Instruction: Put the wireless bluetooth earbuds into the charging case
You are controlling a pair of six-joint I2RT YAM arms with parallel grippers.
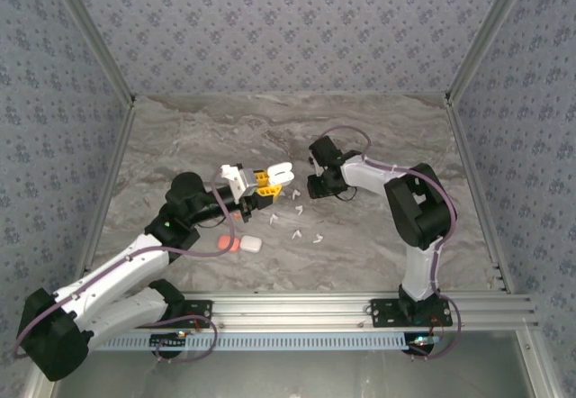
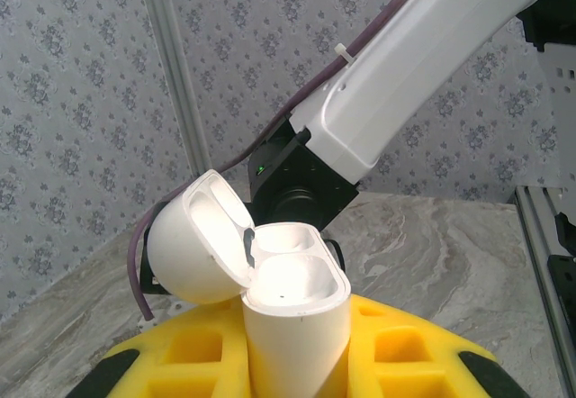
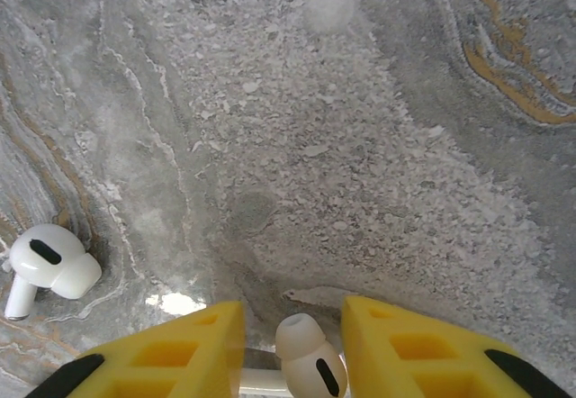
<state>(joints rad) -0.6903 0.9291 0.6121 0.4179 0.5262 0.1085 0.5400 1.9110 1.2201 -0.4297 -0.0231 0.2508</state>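
Table (image 1: 378, 128) is a grey marble-look slab with patterned walls all round. Both arms lean toward the middle. The left arm (image 1: 117, 272) stretches up from its corner and the right arm (image 1: 414, 209) folds over and reaches back left, so the grippers both end up near the middle.

The left gripper (image 1: 264, 182) is pressed tight on the case (image 1: 279, 172), clamping the lower body so the top stays free. On its wrist cam the lid (image 2: 193, 245) is flipped back to the left and the wells (image 2: 288, 276) look empty from here. Makes sense to me: held up off the table with its mouth open, the case works as a fixed socket for the other arm.

Nearer the bases, a shut white case (image 1: 252, 244) sits against a coral one (image 1: 232, 245), out of the way.

The right gripper (image 3: 292, 344) has its fingers partway closed around an earbud (image 3: 306, 355). The bud lies crosswise in the gap, head by one finger and stem toward the other. It isn't a pinch yet, and any real contact would be down at the frame edge. The gripper is near the case but apart from it, so I'd say insertion hasn't started. The bud will probably need turning stem-down first.

Loose buds (image 1: 295, 233) are scattered between the arms, and one (image 3: 49, 267) lies on its side just left of the right gripper.
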